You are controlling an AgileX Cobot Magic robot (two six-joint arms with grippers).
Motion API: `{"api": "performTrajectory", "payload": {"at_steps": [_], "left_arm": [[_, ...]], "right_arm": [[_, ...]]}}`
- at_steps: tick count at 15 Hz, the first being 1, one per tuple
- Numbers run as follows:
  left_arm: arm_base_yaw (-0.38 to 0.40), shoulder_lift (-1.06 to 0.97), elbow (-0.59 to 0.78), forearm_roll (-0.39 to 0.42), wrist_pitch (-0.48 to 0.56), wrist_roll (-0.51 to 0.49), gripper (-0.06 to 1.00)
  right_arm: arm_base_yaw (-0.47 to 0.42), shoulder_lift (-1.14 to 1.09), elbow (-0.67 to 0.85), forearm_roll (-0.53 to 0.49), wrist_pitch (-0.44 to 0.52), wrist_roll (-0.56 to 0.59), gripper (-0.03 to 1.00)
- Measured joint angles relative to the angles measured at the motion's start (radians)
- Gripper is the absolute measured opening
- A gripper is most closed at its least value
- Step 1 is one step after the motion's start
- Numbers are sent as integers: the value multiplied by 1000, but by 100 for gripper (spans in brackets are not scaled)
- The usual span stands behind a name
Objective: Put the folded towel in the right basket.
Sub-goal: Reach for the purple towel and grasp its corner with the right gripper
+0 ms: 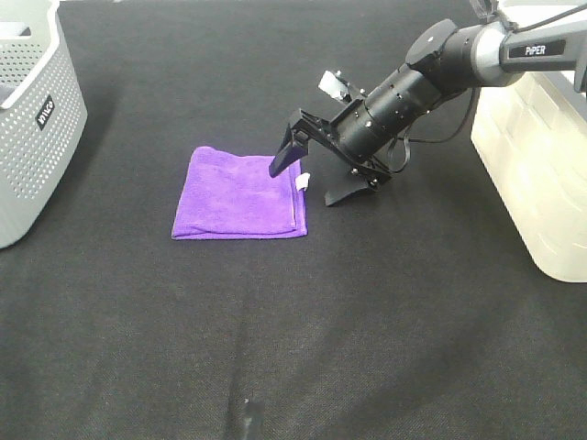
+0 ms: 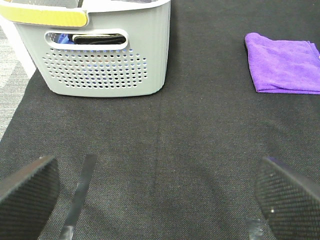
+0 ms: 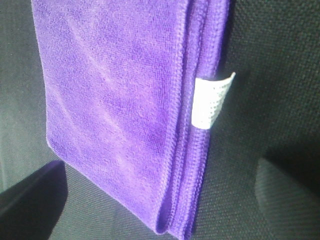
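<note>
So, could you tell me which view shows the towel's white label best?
The right wrist view: the label sits large and close at the hemmed edge of the towel. The exterior high view shows only a white speck; the left wrist view shows the towel but no label.

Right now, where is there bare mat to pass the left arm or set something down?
Bare: the wide strip of mat on the camera's side of the towel, and the gap between towel and grey basket. Crowded: the towel's right edge, straddled by the open right gripper, its arm reaching in from the white basket.
</note>
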Motion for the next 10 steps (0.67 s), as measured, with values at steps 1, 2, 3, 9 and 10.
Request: {"api": "performTrajectory", "payload": {"at_steps": [1, 2, 3, 9, 10], "left_arm": [[0, 0, 0, 0, 0, 0, 99], [0, 0, 0, 0, 0, 0, 99], [0, 0, 0, 0, 0, 0, 99], [0, 0, 0, 0, 0, 0, 99], [0, 0, 0, 0, 0, 0, 99]], "right_arm": [[0, 3, -2, 1, -1, 0, 98], [0, 3, -3, 6, -2, -1, 98], [0, 3, -3, 6, -2, -1, 98], [2, 22, -12, 16, -20, 22, 97], [11, 33, -18, 21, -33, 38, 95]]}}
